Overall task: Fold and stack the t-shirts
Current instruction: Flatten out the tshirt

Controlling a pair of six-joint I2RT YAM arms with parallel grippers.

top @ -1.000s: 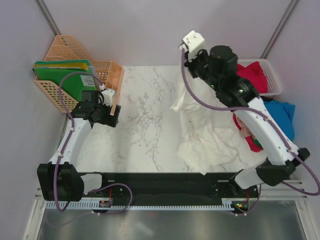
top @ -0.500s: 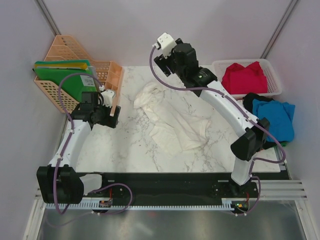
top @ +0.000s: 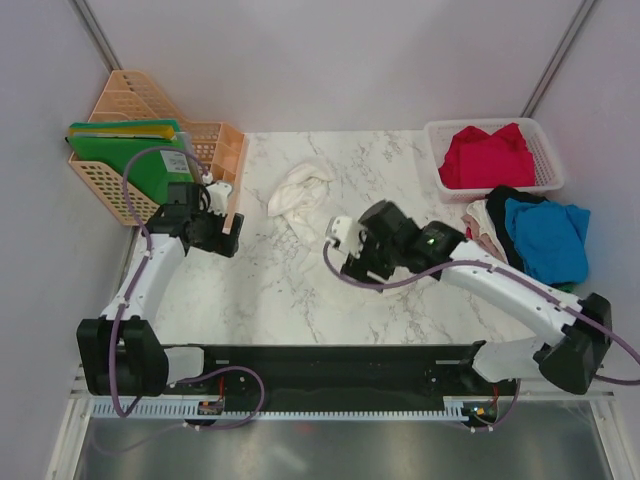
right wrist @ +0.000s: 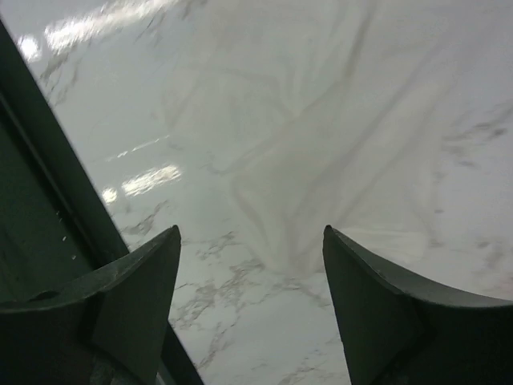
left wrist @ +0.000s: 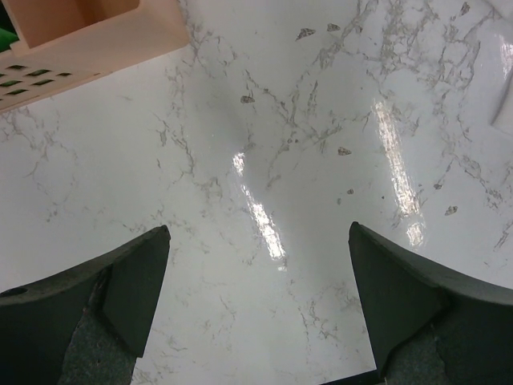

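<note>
Marble counter (top: pixel 270 290), crumpled white t-shirt (top: pixel 298 193) upper centre, left gripper (left wrist: pixel 256 265) jaws open, right gripper (right wrist: pixel 250 273) jaws open

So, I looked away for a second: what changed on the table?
The right gripper carried the white t-shirt leftward across the table, let go and drew back nearer, open. The shirt now lies bunched far-centre. The left gripper, the red t-shirt and the blue t-shirt stayed put.
</note>
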